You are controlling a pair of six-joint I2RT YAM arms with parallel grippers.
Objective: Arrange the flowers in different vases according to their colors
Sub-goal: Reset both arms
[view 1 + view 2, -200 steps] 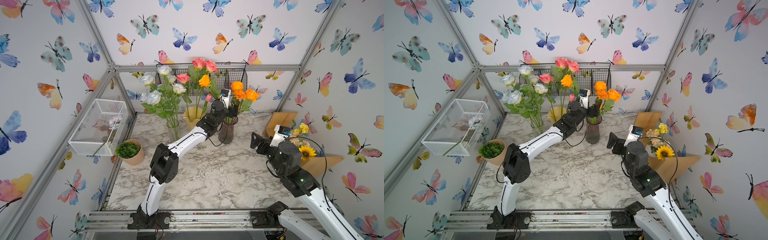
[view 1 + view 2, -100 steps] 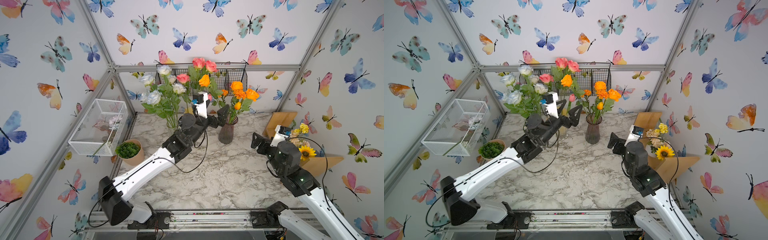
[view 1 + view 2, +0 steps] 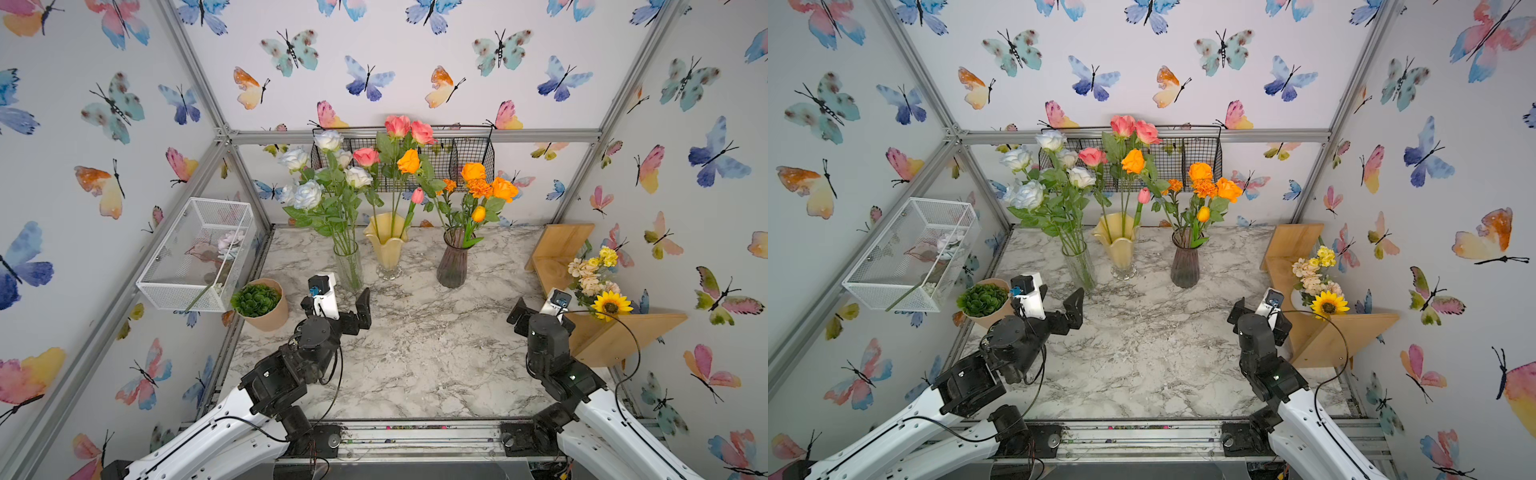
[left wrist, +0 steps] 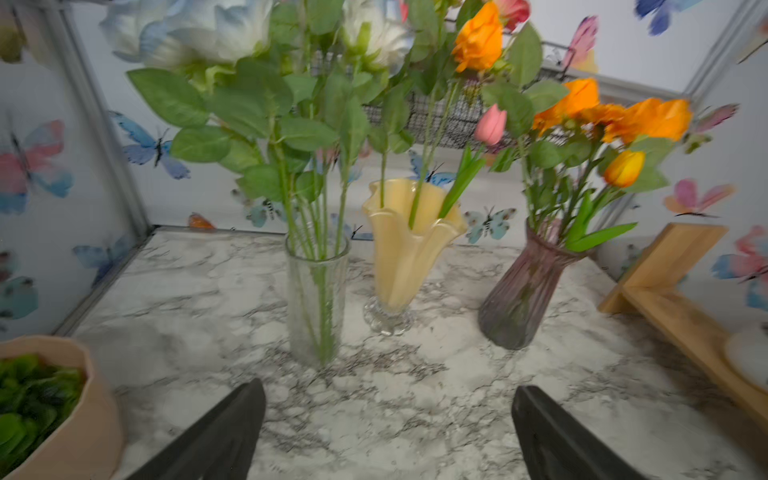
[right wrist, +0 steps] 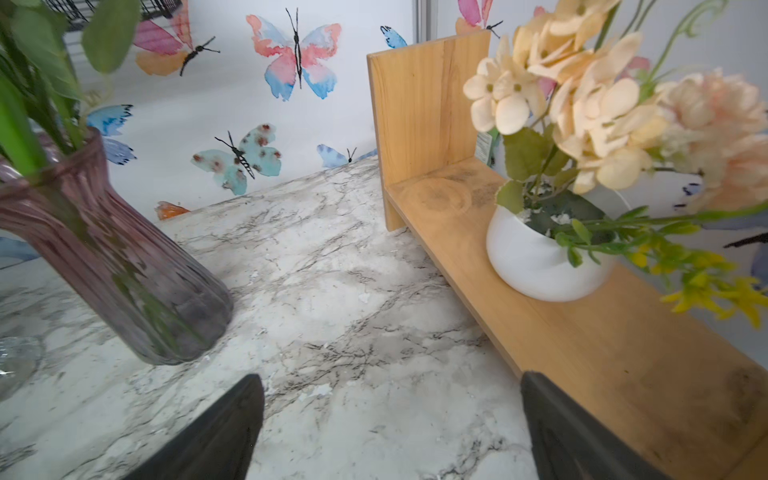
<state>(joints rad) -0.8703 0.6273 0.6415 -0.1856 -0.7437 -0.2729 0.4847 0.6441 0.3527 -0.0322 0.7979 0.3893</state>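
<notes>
My left pincer [image 4: 386, 388] gapes empty, well apart from the ribbed purple glass vase [image 3: 452, 266] of orange flowers [image 3: 482, 188]; my right pincer [image 5: 390, 378], likewise open, hovers near it.

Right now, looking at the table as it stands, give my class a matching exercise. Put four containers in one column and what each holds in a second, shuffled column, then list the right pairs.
Containers
1. clear glass vase
2. yellow vase
3. purple vase
4. tan pot

Holds
A. green succulent
B. orange marigolds
C. white and pale-blue roses
D. pink tulip bud

Pairs: 1-C, 2-D, 3-B, 4-A
</notes>
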